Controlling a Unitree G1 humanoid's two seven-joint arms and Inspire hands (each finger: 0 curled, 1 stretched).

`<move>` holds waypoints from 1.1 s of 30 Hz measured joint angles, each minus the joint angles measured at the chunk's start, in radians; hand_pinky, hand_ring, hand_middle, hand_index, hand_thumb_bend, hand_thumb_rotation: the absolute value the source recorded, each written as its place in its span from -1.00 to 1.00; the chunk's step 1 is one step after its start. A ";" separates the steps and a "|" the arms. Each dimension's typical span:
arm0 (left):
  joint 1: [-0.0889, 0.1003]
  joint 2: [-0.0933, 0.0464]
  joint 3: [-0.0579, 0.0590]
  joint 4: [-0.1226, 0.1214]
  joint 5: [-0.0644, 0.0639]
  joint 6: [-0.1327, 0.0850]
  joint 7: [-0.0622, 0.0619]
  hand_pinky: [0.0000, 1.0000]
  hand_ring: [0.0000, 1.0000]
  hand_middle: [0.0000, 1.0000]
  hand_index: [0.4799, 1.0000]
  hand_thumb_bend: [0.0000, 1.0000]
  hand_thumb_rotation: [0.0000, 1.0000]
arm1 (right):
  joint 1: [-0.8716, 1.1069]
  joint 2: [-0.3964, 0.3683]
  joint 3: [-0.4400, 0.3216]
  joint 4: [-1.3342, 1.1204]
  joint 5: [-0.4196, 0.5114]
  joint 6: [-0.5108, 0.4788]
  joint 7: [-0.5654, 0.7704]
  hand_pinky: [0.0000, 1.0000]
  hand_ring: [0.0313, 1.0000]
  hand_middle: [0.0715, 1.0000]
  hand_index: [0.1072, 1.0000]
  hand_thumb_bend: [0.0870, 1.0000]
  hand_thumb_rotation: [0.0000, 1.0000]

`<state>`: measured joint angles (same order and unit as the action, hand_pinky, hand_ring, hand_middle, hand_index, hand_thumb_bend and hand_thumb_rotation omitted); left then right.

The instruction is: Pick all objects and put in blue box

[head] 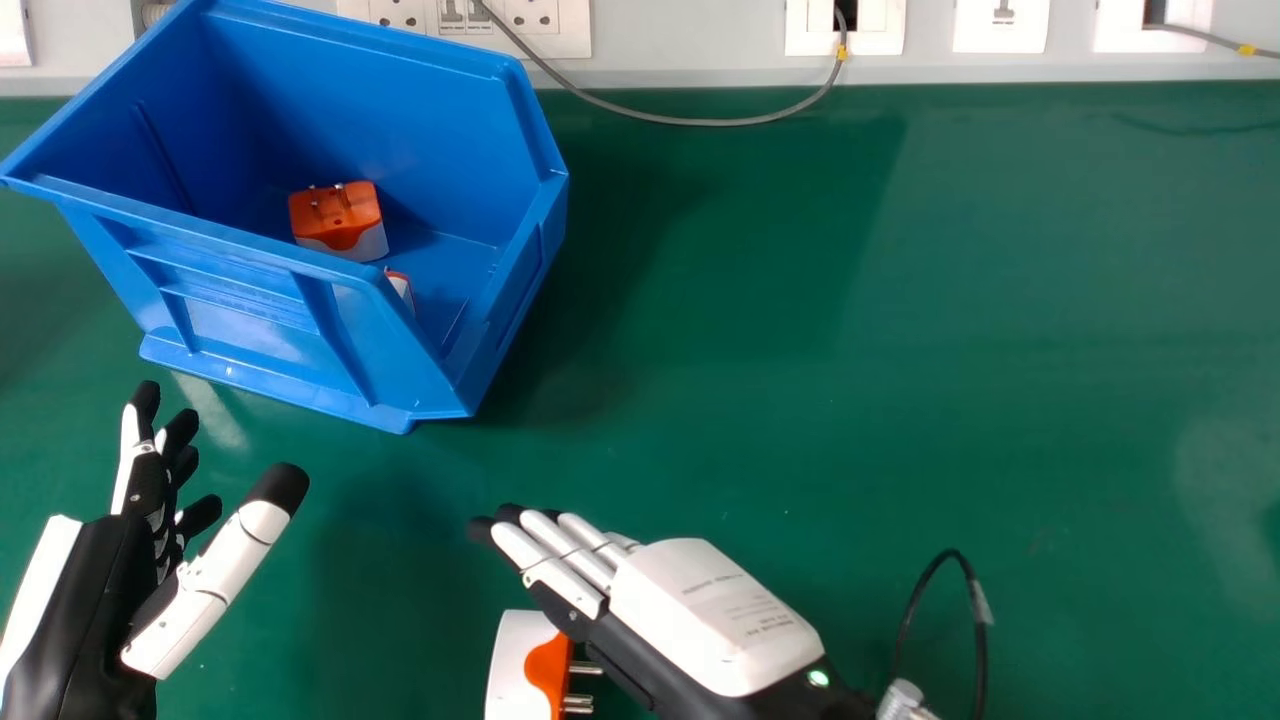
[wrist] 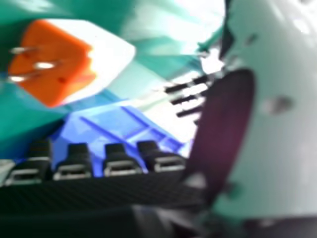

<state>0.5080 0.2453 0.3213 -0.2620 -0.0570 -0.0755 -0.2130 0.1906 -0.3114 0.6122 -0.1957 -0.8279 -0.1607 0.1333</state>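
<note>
The white plug adapter [head: 515, 665], its orange end bearing metal pins, lies on the desk [head: 800, 420] beside and partly beneath the right hand [head: 700, 610], whose fingers are nearly straight and grasp nothing. Probably light, rigid and somewhat slippery, it is best held across the smooth white sides, clear of the pins.

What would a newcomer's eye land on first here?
Most likely the big blue box, at the head view's upper left, with an orange-and-white plug adapter inside and a second orange-and-white piece peeking over its near wall. Next, the larger-looking adapter at the bottom edge, its metal pins pointing toward the right robot hand.
</note>
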 measured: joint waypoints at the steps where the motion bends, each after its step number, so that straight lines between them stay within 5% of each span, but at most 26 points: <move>1: 0.000 0.000 0.000 0.000 0.001 0.000 0.000 0.87 1.00 1.00 1.00 0.60 0.36 | -0.007 0.002 0.004 0.013 -0.005 0.000 0.000 0.84 0.96 1.00 0.94 0.40 -0.35; 14: 0.004 0.001 0.000 -0.020 0.007 0.005 0.002 0.89 1.00 1.00 1.00 0.59 0.38 | -0.065 0.051 0.029 0.152 -0.019 0.016 -0.020 0.83 0.96 1.00 0.90 0.31 -0.48; 20: -0.002 0.001 0.000 -0.020 0.007 0.023 0.004 0.89 1.00 1.00 1.00 0.58 0.38 | -0.080 0.051 0.032 0.179 -0.034 0.020 -0.020 0.85 0.97 1.00 0.90 0.27 -0.52; 33: -0.009 0.004 0.001 -0.023 0.007 0.029 0.005 0.89 1.00 1.00 1.00 0.58 0.38 | -0.122 0.050 0.057 0.219 -0.053 0.021 -0.021 0.86 0.98 1.00 0.90 -0.01 -0.50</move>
<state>0.4991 0.2496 0.3220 -0.2852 -0.0499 -0.0460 -0.2085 0.0683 -0.2615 0.6693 0.0237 -0.8809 -0.1394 0.1122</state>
